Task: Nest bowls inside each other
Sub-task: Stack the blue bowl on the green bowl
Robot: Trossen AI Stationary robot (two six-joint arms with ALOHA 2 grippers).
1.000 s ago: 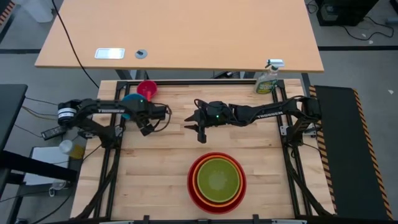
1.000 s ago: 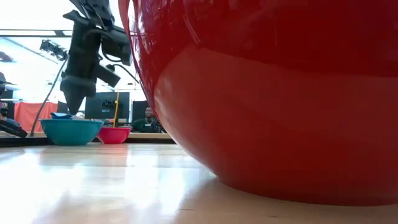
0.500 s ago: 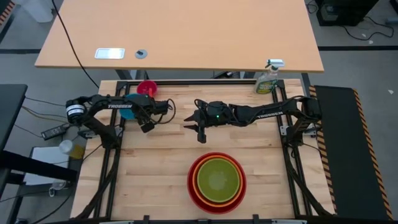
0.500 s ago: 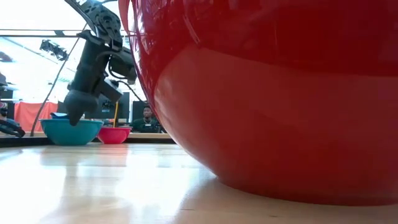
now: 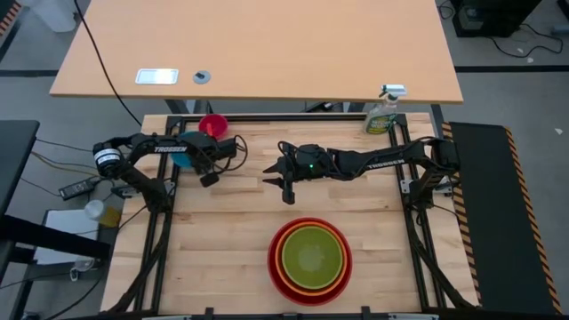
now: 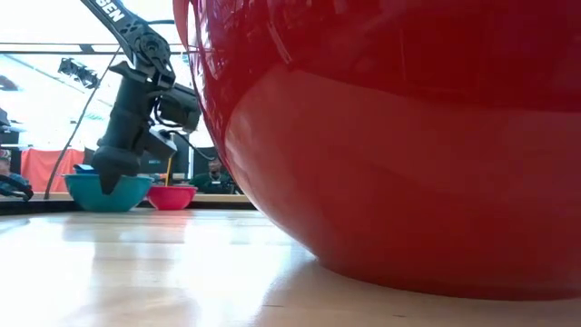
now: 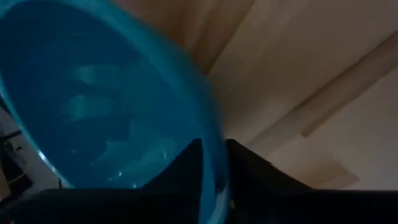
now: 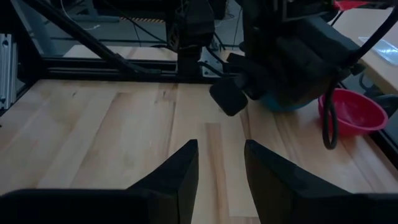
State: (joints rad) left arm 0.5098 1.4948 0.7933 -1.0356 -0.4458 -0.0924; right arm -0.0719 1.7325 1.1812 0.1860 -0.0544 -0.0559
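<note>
The blue bowl (image 7: 106, 106) stands on its base at the table's far left, mostly under my left arm in the high view (image 5: 180, 157). My left gripper (image 7: 214, 152) is shut on its rim, slanting down from above (image 6: 111, 174). The pink bowl (image 5: 212, 125) rests just beyond it. The red bowl (image 5: 275, 269) sits near the front edge, with the orange bowl (image 5: 284, 260) and the lime green bowl (image 5: 313, 253) nested inside. My right gripper (image 5: 283, 187) hovers open over the table's middle, with nothing between its fingers (image 8: 221, 152). My left gripper has the blue bowl's rim (image 7: 210, 134) between its two fingers, one finger (image 7: 186, 171) inside the bowl and one (image 7: 252, 174) outside. The fingers come steeply from above, on the bowl's near right side. The bowl stands upright on the table.
A green spray bottle (image 5: 383, 111) stands at the far right corner. Bare wooden table lies between the two small bowls and the red stack. A larger desk (image 5: 267, 44) stands beyond the far edge. A person (image 6: 214, 177) sits in the room behind.
My left gripper has swung toward the table's far edge and come down over the blue bowl, until its fingers stand at the rim. The blue bowl has kept its place on the table.
</note>
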